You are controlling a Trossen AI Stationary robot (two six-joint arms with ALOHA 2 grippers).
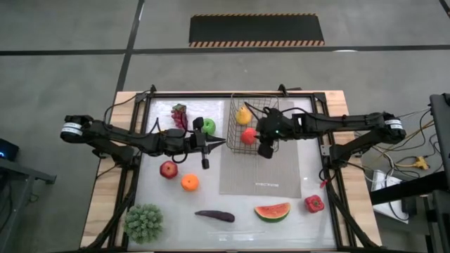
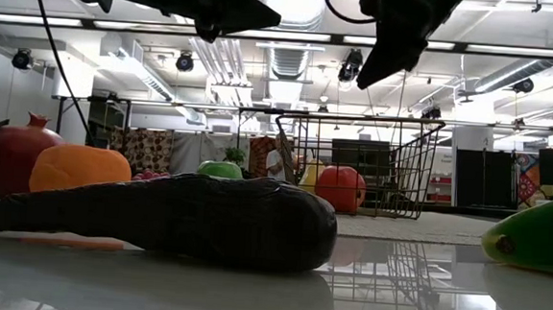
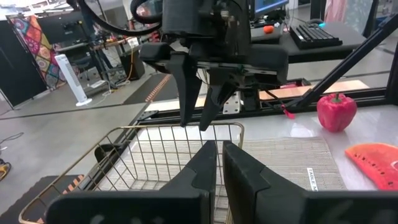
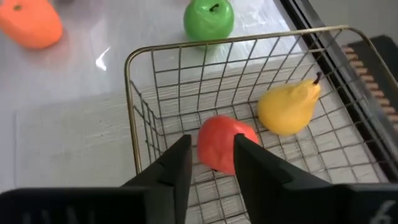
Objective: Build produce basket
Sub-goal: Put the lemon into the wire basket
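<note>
Brass-coloured wire-mesh basket [image 1: 257, 121] sits on your flat grey mat's [image 1: 261, 172] far end, holding a yellow pear [image 1: 244, 115] and red apple [image 1: 248, 135]. Its long axis seems to run front to back, mouth upward. Your right gripper [image 4: 210, 157], parted and empty above the apple, could clip the rim. Your left gripper [image 3: 219, 157] hovers nearby, nearly closed, holding nothing.

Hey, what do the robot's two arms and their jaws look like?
Both arms are dark, slim and jointed, with a pale band near each outer end in the high view. Thin black cables loop along them. The left gripper and right gripper each end in two black, wedge-shaped jaws. No markings are readable.
</note>
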